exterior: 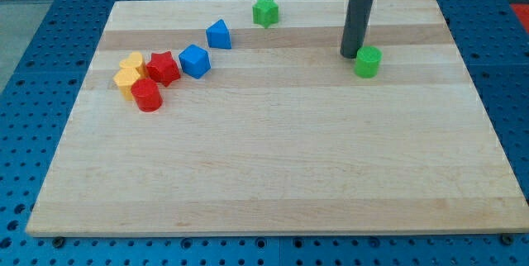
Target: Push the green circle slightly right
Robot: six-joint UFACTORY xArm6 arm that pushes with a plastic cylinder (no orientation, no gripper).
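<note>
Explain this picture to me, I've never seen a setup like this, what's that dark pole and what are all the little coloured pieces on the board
There is only one picture, from a single camera looking down at a slant on a wooden board. The dark pole is the end of a robot arm. It has no hand and holds nothing; it only slides its tip along the board to push blocks.

The tip stands just to the view's left of the green circle, close against it, which suits a push to the right.

Further left near the view's top sits a green star. Then come two blue blocks, a red star, a red cylinder and two yellow blocks, bunched at the view's left.
</note>
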